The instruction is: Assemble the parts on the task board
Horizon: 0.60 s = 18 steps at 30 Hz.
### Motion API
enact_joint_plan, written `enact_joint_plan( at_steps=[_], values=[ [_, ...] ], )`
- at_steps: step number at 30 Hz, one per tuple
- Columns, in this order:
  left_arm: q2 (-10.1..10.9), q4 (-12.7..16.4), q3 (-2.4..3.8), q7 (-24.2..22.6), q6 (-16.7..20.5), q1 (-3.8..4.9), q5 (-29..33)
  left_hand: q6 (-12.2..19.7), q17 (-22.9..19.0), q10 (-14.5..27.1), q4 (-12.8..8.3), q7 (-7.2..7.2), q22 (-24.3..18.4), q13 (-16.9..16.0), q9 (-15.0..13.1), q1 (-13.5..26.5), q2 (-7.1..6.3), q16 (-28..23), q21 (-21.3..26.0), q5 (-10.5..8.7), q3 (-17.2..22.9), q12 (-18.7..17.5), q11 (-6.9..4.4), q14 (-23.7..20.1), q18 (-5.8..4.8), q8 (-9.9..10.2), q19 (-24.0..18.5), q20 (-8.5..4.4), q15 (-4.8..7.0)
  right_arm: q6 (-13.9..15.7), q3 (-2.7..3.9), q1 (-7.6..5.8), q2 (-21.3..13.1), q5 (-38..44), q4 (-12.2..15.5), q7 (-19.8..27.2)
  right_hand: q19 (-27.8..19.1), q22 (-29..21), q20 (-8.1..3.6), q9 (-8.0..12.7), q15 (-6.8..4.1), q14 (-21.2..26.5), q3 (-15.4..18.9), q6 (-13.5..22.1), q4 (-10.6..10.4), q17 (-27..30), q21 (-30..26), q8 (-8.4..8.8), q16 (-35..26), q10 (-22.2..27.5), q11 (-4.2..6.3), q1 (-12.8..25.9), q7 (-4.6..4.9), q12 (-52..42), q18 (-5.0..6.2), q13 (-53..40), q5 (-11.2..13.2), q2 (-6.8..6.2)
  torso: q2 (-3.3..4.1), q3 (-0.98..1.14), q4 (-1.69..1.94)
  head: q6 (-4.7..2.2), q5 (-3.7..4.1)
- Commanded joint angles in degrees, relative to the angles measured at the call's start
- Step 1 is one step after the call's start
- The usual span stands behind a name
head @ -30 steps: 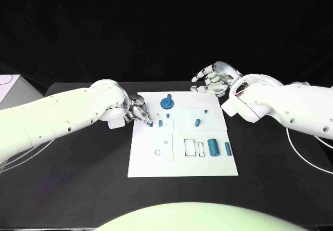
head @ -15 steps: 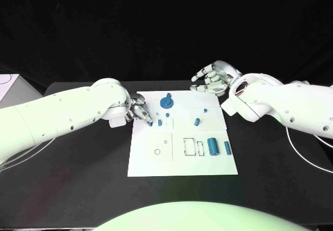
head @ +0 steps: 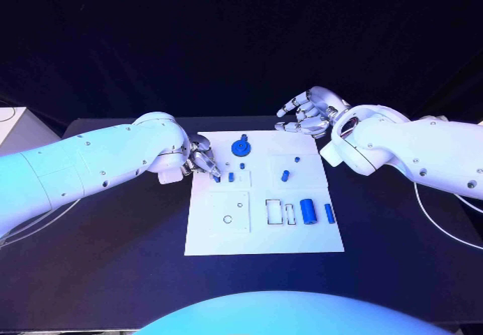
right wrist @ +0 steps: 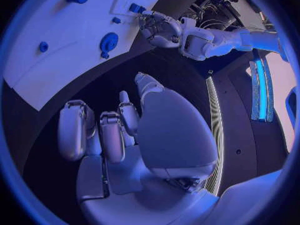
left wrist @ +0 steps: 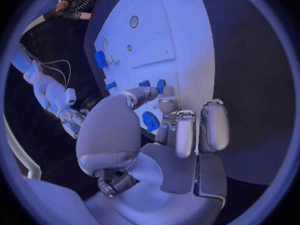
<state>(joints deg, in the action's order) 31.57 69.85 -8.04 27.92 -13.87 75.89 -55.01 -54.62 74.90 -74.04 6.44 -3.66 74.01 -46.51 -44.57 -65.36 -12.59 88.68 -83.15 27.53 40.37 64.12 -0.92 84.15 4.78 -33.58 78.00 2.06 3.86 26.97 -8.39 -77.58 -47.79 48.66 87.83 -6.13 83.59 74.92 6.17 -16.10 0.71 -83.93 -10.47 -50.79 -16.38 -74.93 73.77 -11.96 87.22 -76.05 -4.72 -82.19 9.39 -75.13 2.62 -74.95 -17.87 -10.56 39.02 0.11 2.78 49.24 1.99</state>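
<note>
The white task board (head: 264,237) lies in the middle of the black table. My left hand (head: 200,162) is low over the board's left edge, thumb and a finger pinching a small blue peg (head: 218,179); the left wrist view shows those fingertips (left wrist: 167,99) at the peg (left wrist: 160,86). A second peg (head: 232,177) stands just beside it. A round blue piece (head: 241,147) sits near the far edge, and two blue cylinders (head: 308,211) lie at the near right. My right hand (head: 310,115) hovers past the board's far right corner, fingers apart and holding nothing.
More small blue pegs (head: 286,175) stand mid-board, near outlined slots (head: 273,211) and a small ring mark (head: 227,220). A white box (head: 12,125) stands at the table's far left. Bare black table (head: 111,237) lies on both sides of the board.
</note>
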Motion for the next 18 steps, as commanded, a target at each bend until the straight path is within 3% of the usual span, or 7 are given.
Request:
enact_joint_plan(
  at_steps=[1,11,18],
  values=[
    [-0.34,0.28,-0.44,0.52,-2.61,-0.58,1.15,-0.72,12.66,-0.28,-8.19,0.28,-0.06,-0.11,0.06,0.18,0.39,0.23,-0.11,0.2,7.68,0.39,-0.14,5.15,-1.0,0.28,0.25,0.17,0.36,-0.41,0.01,0.02,-0.02,0.18,0.1,0.59,-0.3,4.69,-0.14,0.1,-0.52,-4.5,-0.47,0.39,0.0,-9.66,-0.26,-0.21,-0.38,0.22,0.13,0.6,0.1,0.2,1.01,-0.21,-0.39,-0.02,-0.02,-0.02,0.07,-0.05,0.06],
    [-0.7,-0.18,-0.5,0.4,-0.78,-0.59,1.8,-0.38,12.6,-0.81,-6.28,1.04,-0.11,-0.33,-0.13,2.07,0.44,0.19,0.16,-0.86,2.51,0.27,-0.61,5.13,-1.0,0.42,0.17,0.11,0.66,-0.39,0.01,0.02,0.0,0.18,0.05,0.68,-0.3,4.69,-0.14,0.1,-0.52,-4.5,-0.47,0.39,0.0,-9.66,-0.26,-0.21,-0.38,0.22,0.13,0.6,0.1,0.2,1.01,-0.21,-0.39,-0.02,0.04,-0.05,0.03,-0.03,0.12],
    [-0.93,-0.57,-0.63,0.46,-0.16,-0.61,1.98,-1.1,12.46,-0.5,-2.9,1.44,-0.17,-0.41,0.69,4.02,0.57,0.11,0.4,-1.24,-3.1,0.12,-0.87,5.08,-1.01,1.31,0.24,-0.2,0.94,-0.36,0.01,0.02,-0.02,0.16,0.04,0.74,-0.34,4.62,-0.14,0.1,-0.53,-4.51,-0.51,0.42,-0.01,-9.67,-0.38,-0.23,-0.38,0.34,0.13,0.66,0.1,0.33,1.03,-0.08,-0.39,-0.06,0.05,-0.05,0.02,0.04,0.22]
  ],
)
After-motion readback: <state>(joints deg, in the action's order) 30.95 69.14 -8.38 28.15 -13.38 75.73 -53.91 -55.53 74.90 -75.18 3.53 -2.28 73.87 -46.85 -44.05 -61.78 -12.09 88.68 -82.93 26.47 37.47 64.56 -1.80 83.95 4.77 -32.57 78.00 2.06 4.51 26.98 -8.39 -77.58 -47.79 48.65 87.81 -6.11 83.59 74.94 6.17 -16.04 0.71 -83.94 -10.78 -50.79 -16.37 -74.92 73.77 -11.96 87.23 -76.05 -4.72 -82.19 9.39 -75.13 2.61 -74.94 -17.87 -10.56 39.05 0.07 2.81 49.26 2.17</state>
